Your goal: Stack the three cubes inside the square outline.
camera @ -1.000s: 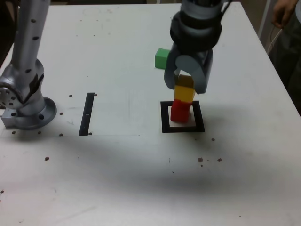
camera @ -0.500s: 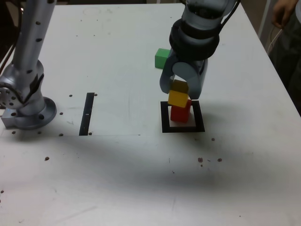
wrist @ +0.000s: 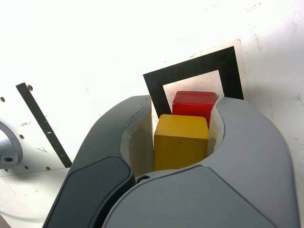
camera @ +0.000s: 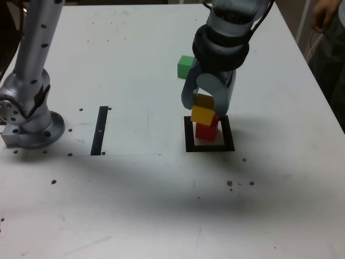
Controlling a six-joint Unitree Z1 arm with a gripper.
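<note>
Yellow matte cube (wrist: 181,140) sits clamped between the grey pincer's (wrist: 183,130) two fingers, poised over the red matte cube (camera: 206,129) inside the thick black square outline (camera: 209,147) — whether they touch is unclear. Only the exterior view shows the green cube (camera: 186,66), farther back on the white table (camera: 135,183).

Matt yellow cube (wrist: 181,140); smooth plastic-looking pincer (wrist: 183,142) shells.
</note>
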